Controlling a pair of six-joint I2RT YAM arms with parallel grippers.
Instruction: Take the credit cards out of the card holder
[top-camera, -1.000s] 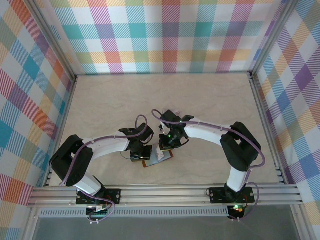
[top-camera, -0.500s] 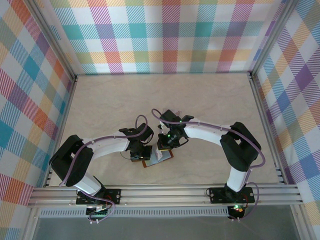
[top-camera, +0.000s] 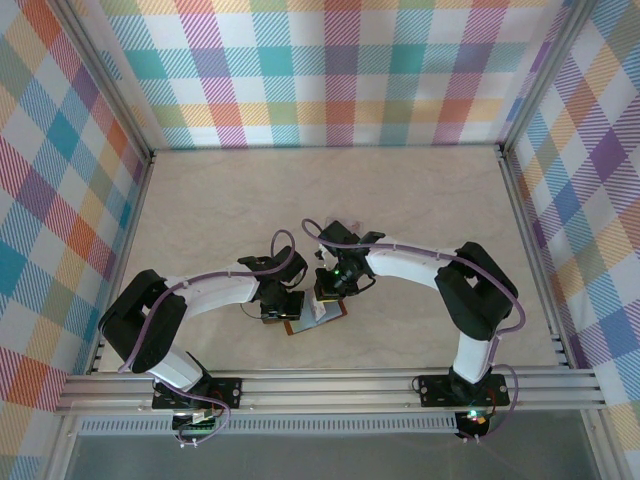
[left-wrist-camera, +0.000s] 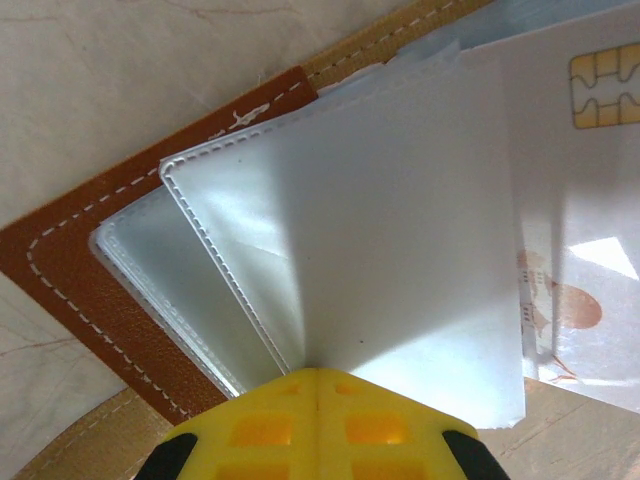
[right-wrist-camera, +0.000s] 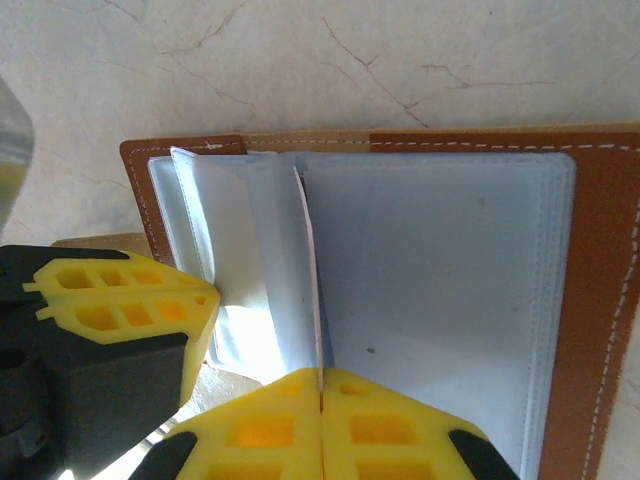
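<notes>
Leather card holder (left-wrist-camera: 60, 250): left hand (left-wrist-camera: 316, 388) pinches clear pocket (left-wrist-camera: 380, 250), right hand (right-wrist-camera: 321, 385) pinkish leaf (right-wrist-camera: 308, 260); left wrist: chip card (left-wrist-camera: 590, 180).

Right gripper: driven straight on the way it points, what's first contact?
The right gripper, jaws shut on a thin sheet standing on edge (card or pocket leaf, unclear), points at the open card holder. It would likely press into its clear plastic pockets first; depth is hard to judge.

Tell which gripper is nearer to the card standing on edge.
Right. The right gripper is shut on the card; the left gripper pinches a clear pocket beside it.
</notes>
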